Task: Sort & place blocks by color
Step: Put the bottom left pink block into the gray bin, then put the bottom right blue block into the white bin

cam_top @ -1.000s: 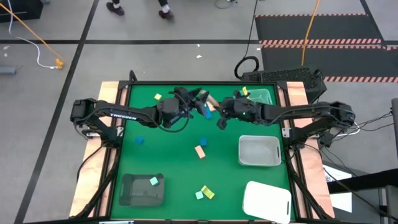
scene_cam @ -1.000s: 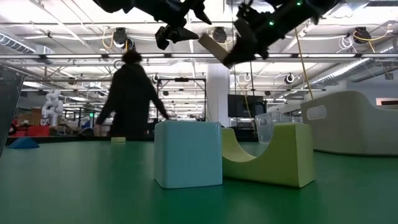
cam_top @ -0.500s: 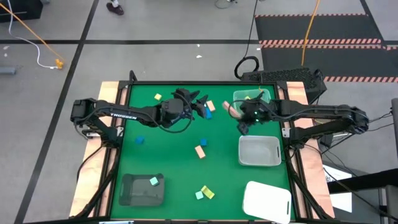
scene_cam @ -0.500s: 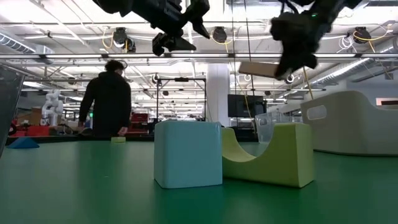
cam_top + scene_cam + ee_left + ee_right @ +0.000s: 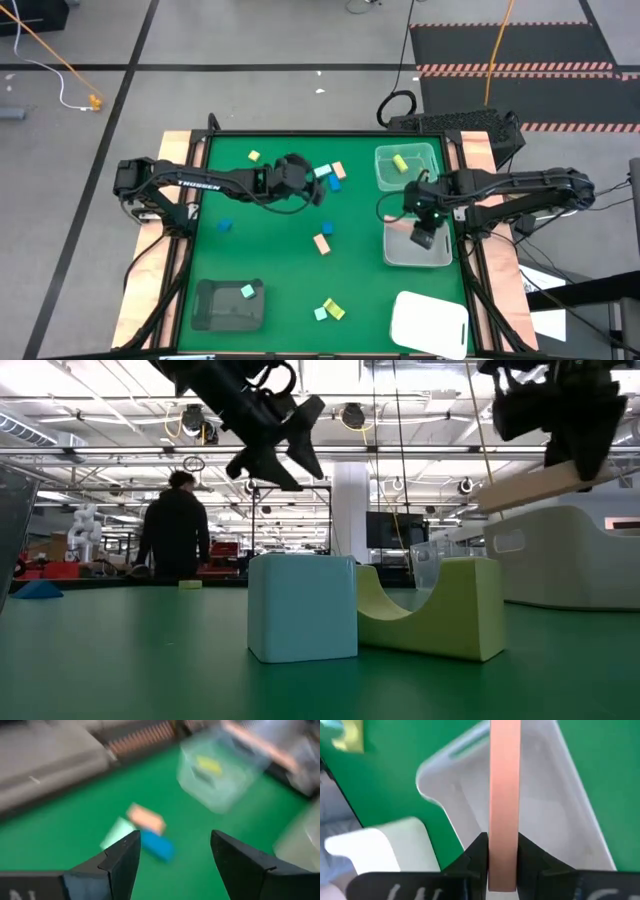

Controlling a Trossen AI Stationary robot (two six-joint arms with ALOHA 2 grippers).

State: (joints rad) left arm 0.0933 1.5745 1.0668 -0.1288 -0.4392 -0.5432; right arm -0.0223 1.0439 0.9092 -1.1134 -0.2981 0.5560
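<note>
tan-pink bar point(image 5: 505, 795): pinched between the right tool's point(image 5: 502, 865) fingers, hanging over the clear tray point(image 5: 402, 252) on the right side of the desk point(image 5: 280, 270). It's sticking out well past the fingertips, and in the low view it sits a bit tilted.

doing it well: I'd get the bar lower and centred over the tray floor before letting go. It's long, so dropped from up high it'd probably tip or bounce off the rim.

right tool: clamped narrow on the bar, above the tray and not touching it as far as I can tell.

left tool point(image 5: 172, 852): spread wide, holding nothing, hovering over the back middle of the desk.

next blocks: blue block point(image 5: 157, 847), mint block point(image 5: 117, 832) and another tan-pink block point(image 5: 146, 818), bunched together just ahead of the left tool's fingers.

yellow block point(image 5: 399, 162): already in the other clear tray point(image 5: 385, 178) at the back right.
</note>
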